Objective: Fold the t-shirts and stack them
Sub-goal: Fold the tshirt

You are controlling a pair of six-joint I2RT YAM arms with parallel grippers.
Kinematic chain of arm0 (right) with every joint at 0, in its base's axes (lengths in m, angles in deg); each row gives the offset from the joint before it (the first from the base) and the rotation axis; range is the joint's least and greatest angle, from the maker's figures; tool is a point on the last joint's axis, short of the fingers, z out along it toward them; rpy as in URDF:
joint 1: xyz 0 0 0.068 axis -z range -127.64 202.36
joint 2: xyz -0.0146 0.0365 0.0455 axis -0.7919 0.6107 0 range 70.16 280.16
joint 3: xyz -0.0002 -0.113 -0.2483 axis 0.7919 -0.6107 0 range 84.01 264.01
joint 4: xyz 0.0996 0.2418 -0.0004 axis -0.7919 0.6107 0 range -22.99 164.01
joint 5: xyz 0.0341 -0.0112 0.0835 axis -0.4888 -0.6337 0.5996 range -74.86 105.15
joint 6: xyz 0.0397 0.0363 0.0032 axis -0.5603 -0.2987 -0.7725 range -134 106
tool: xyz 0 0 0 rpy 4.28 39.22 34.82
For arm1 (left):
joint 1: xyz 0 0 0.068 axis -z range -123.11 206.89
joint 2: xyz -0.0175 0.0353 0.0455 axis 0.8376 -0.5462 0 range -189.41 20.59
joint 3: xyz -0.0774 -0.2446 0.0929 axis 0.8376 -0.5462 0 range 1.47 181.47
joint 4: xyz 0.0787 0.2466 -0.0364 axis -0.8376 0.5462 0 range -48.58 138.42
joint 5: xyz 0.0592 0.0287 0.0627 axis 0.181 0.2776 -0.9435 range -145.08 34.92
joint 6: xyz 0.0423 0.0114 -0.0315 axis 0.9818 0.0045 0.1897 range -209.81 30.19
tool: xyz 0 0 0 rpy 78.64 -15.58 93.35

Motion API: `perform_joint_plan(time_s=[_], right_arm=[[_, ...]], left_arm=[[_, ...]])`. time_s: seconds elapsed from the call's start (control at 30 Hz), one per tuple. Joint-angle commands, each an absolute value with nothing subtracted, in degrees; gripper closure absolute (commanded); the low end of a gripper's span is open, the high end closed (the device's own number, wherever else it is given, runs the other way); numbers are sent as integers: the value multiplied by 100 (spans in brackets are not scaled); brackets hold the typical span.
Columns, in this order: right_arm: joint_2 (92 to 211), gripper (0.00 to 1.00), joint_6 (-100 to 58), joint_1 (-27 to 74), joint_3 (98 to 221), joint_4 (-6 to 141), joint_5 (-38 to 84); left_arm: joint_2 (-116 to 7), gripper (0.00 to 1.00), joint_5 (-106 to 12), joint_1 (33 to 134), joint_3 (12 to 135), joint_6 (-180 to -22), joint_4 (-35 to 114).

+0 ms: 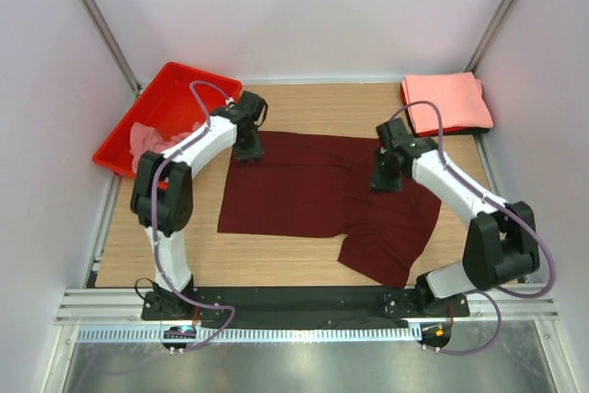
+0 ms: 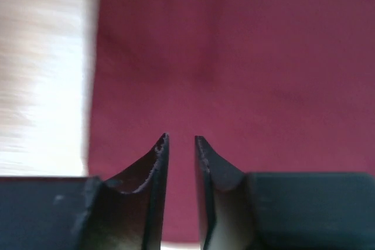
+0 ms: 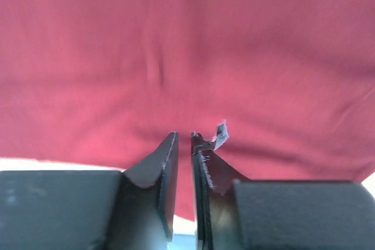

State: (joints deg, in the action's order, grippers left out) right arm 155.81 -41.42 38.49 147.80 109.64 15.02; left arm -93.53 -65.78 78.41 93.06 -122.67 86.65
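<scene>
Top view: the maroon t-shirt (image 1: 313,195) lies spread on the tabletop (image 1: 304,103). The left pincer (image 1: 247,149) is at its far-left corner and the right pincer (image 1: 386,177) over its right half.

Left wrist: jaws narrowly parted, empty, above blurred maroon cloth.

Right wrist: only a thin slit, also empty. Whether the tips touch the shirt I cannot tell.

Gaps this narrow may catch only one layer or miss the shirt, skewing the fold.

Nothing legible: no text, label, brand, number or sign on the maroon t-shirt (image 1: 304,186), on the red tray (image 1: 179,78) to its left, on the folded pink t-shirts (image 1: 446,103) to its right, or on the surface (image 1: 276,260).
</scene>
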Motion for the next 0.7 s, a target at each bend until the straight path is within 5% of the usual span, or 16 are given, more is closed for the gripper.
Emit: perform_joint_plan(time_s=[0.0,0.3,0.53,0.67], right_arm=[[14866,77,-4378,2962,14125,11640,1058],[12985,59,-5781,292,12822,12114,364],[13203,53,-7776,-1213,12259,12080,-462],[13431,53,-7947,-1268,12014,11895,-700]], left_arm=[[-8051,74,-5906,8281,8660,-12487,8441],[-6871,63,-4525,8221,6827,-12910,7570],[-6247,60,-4057,7966,6326,-13130,7332],[-5773,58,-4111,7729,6063,-13068,7437]])
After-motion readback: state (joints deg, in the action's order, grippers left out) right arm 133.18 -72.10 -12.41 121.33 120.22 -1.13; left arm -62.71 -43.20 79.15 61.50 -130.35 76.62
